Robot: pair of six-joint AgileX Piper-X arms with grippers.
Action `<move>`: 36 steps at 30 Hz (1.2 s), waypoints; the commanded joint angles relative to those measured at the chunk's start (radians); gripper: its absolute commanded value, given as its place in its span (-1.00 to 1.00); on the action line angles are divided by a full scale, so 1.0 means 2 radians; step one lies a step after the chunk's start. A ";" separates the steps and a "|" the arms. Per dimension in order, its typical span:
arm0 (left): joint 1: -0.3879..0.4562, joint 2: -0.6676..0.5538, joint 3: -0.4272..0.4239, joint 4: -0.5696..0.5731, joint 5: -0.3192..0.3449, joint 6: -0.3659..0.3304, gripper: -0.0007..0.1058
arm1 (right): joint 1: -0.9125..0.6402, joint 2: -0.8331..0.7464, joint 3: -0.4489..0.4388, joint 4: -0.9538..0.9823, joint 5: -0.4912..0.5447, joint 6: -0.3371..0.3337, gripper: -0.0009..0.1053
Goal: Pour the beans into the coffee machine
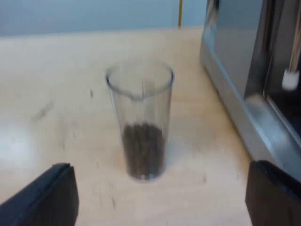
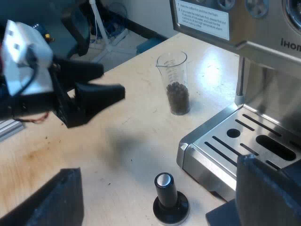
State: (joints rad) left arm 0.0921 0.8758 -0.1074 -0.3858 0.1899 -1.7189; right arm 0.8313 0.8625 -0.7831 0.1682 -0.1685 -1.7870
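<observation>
Brown beans (image 1: 143, 150) sit low in the measuring glass (image 1: 139, 94), so that's the thing to grab. In the left wrist view the glass stands upright on the pale wooden table (image 1: 47, 94), with the espresso machine (image 1: 235, 56) just beside it. My left gripper (image 1: 160, 200) is lined up on the glass but short of it. Its fingers (image 1: 47, 197) are spread way wider than the glass, touching nothing and holding nothing. I'd call this the approach step: nothing grasped yet, nothing poured. Next move imo is easing forward until the glass sits between the fingers, then closing gently around its middle. It looks thin and light, so a knock could tip it and scatter beans

Right wrist view: same glass (image 2: 176, 84), upright near the machine (image 2: 263, 141) and its drip tray. The left gripper (image 2: 113, 80) points at the glass from the side away from the machine, near it but clearly apart. A tamper (image 2: 167, 197) with a black knob stands on the table well apart from the glass. My right gripper (image 2: 157, 188) hangs over that tamper, farther from the glass than the left one is. Its fingers (image 2: 51, 202) are wide apart too, gripping nothing. After the grab, the glass has to go up to the hopper on the machine's top and get tipped
</observation>
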 commanded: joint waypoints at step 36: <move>-0.002 0.375 -0.088 -0.313 0.011 0.011 0.99 | 0.001 0.000 -0.005 -0.007 0.023 -0.002 0.30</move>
State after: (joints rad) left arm 0.0921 1.6277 -0.2709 -0.9822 0.2008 -1.6916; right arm 0.8313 0.8625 -0.7831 0.1682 -0.1263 -1.7870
